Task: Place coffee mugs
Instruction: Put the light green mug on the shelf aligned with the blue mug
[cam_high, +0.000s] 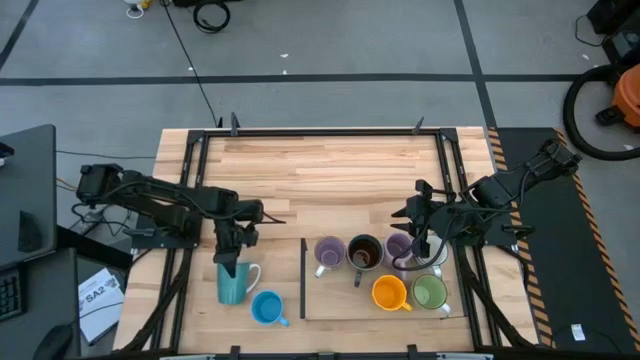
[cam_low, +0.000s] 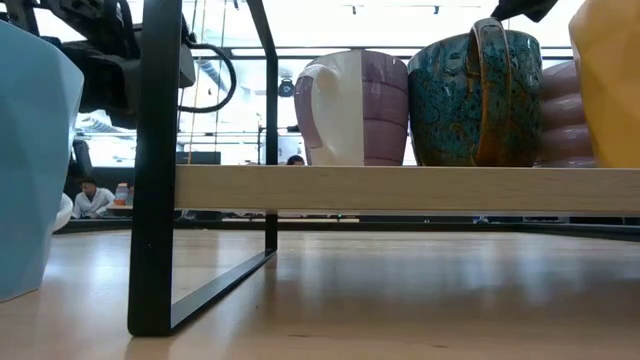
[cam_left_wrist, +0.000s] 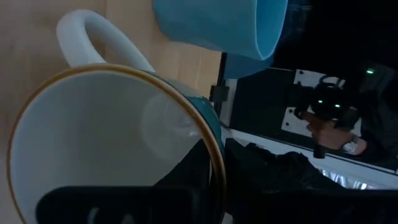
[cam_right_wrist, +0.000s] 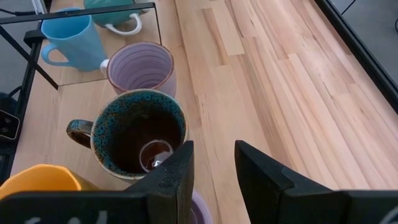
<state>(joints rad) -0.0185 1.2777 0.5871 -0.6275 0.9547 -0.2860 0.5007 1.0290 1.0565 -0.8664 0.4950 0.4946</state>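
The glossy teal ceramic mug (cam_high: 232, 283), white inside with a thin gold-brown rim and a white loop handle, lies on its side on the bare wooden table (cam_high: 330, 170) directly under the left gripper (cam_high: 231, 262). That gripper points down at a slant over it; in the left wrist view one finger sits inside the mouth against the wall, so the jaws look pinched on the rim, a grip that suits lifting a mug by its wall rather than by the handle. I judge this the start of a pick.

Just beside the gripper, nearer the table's front edge, a bright blue ceramic mug (cam_high: 266, 307) waits upright, also off the shelf.

Past a dark metal upright, the low wooden shelf (cam_high: 335, 300) carries the placed mugs close together: a ribbed purple mug (cam_high: 329, 253), a dark speckled teal mug with brown inside (cam_high: 364, 254), an orange mug (cam_high: 389, 292) and a green mug (cam_high: 430, 292).

The right gripper (cam_high: 412, 243) hovers over that group, fingers parted and empty.
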